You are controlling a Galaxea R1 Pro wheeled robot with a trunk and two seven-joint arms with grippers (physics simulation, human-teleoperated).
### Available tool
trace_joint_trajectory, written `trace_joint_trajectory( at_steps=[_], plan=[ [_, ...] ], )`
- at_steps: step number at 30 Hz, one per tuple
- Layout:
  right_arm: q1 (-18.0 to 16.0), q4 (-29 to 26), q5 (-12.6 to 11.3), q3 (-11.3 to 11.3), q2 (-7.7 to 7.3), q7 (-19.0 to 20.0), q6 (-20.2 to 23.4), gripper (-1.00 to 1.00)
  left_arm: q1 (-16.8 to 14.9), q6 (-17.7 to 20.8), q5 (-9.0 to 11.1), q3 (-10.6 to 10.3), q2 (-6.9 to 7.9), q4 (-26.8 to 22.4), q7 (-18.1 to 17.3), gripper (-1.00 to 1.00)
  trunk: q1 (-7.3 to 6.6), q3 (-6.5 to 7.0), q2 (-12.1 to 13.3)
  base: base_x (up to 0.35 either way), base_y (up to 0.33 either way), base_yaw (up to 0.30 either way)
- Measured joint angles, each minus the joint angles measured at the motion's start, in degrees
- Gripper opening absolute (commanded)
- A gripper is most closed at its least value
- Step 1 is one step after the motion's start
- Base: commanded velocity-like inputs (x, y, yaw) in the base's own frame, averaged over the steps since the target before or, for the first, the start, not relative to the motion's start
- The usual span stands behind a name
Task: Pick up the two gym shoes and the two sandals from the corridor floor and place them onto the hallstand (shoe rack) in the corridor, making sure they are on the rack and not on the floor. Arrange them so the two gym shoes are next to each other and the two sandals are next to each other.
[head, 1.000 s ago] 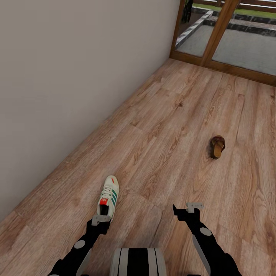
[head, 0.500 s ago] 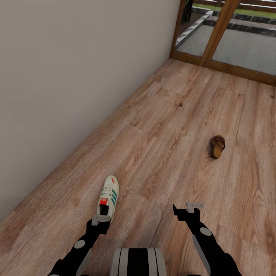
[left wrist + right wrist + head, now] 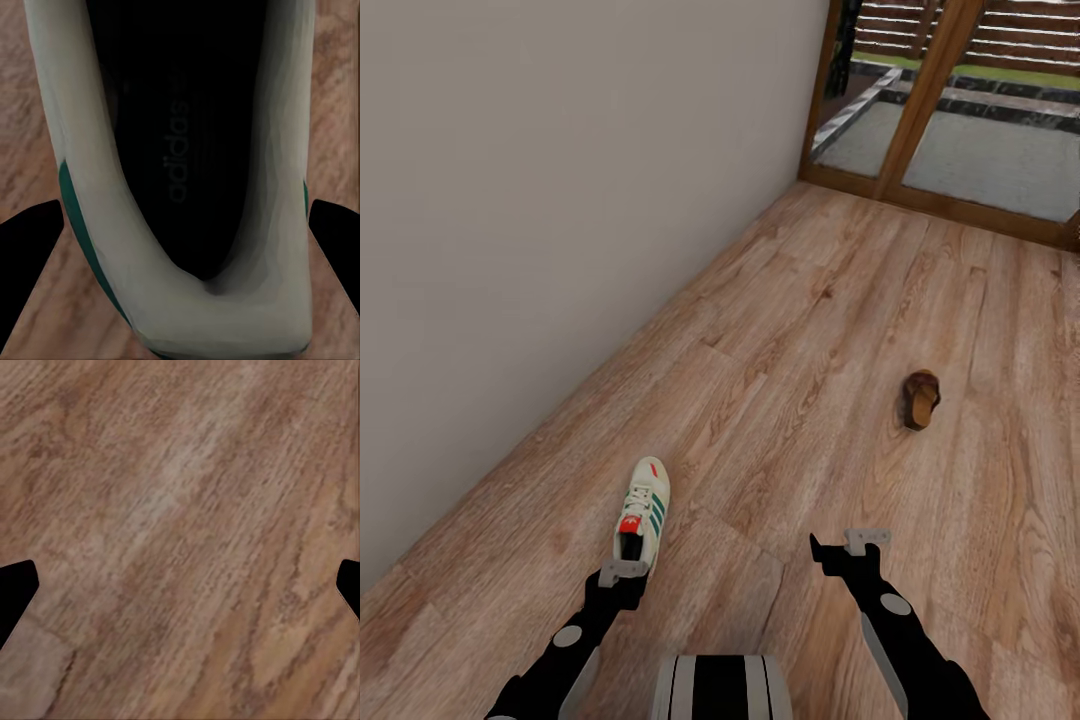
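Currently the left gripper [image 3: 622,572] is hanging directly over the heel end of one gym shoe [image 3: 644,511], which it is holding off the corridor floor [image 3: 800,330] near the wall [image 3: 530,200], toe pointing away from the robot. In the left wrist view the fingertips [image 3: 30,247] are standing closed on either side of the heel collar of the gym shoe [image 3: 187,172], against it, so this gripper is reading as closed on the shoe and is gripping it. The right gripper [image 3: 850,545] is hovering over bare floor [image 3: 180,540]; its dark tips are showing wide apart at the picture's edges, so it is open and empty. One sandal [image 3: 920,398] is lying well apart, further down the corridor toward the glazed door [image 3: 960,100].

Step in hand, as judged: lifting and carrying the grasped shoe.

Procedure for a sound grasp:
- Keep the opening centred on the heel (the collar is looking evenly framed between the tips).
- Lower until the tips are bracketing the stiff heel counter, not just the soft collar rim.
- Close across the narrow width, then lift straight up.
- Watch for the toe sagging; a heel-only hold is likely to let the shoe pivot.
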Motion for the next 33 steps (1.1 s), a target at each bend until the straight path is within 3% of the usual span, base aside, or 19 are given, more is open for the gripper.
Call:
trace_joint_trajectory(
  at_steps=[5, 12, 20, 21, 22, 25, 27, 33],
  plan=[
    [0.00, 0.07, 0.03, 0.04, 0.14, -0.07, 0.03, 1.00, 0.00, 0.83, -0.03, 0.05, 0.08, -0.54, 0.05, -1.00, -0.13, 1.11, 0.07, 0.000, 0.000, 0.000],
    [0.00, -0.01, 0.00, -0.01, 0.08, -0.27, 0.12, 1.00, 0.00, 7.87, -0.02, 0.06, 0.25, -4.74, 0.10, -1.00, -0.31, 2.66, 0.16, 0.000, 0.000, 0.000],
    [0.00, -0.29, -0.01, -0.11, 0.09, -0.42, 0.44, 1.00, -0.08, 22.10, -0.01, -0.10, 0.00, -18.18, 0.16, -1.00, -0.52, 4.44, 0.27, 0.000, 0.000, 0.000],
    [0.01, -0.34, -0.02, -0.13, 0.13, -0.42, 1.80, 1.00, -0.08, 28.42, -0.02, -0.13, -0.08, -24.00, 0.14, -1.00, -0.53, 4.66, 0.29, 0.000, 0.000, 0.000],
    [0.00, -0.36, -0.01, -0.13, 0.15, -0.44, 2.42, 1.00, -0.11, 31.09, 0.12, -0.16, -0.12, -28.61, 0.16, -1.00, -0.57, 4.89, 0.29, 0.000, 0.000, 0.000],
    [0.00, -0.37, 0.00, -0.13, 0.17, -0.46, 3.65, 1.00, -0.10, 36.22, 0.16, -0.17, -0.19, -32.17, 0.15, -1.00, -0.65, 5.55, 0.34, 0.000, 0.000, 0.000],
    [0.00, -0.44, -0.01, -0.13, 0.18, -0.44, 4.81, 1.00, -0.10, 41.19, 0.34, -0.22, -0.31, -38.22, 0.07, -1.00, -0.70, 5.99, 0.36, 0.000, 0.000, 0.000],
    [0.02, -0.42, 0.03, -0.13, 0.19, -0.43, 4.99, 1.00, -0.09, 42.25, 0.38, -0.26, -0.35, -39.82, -0.19, -1.00, -0.85, 7.32, 0.45, 0.000, 0.000, 0.000]
  ],
)
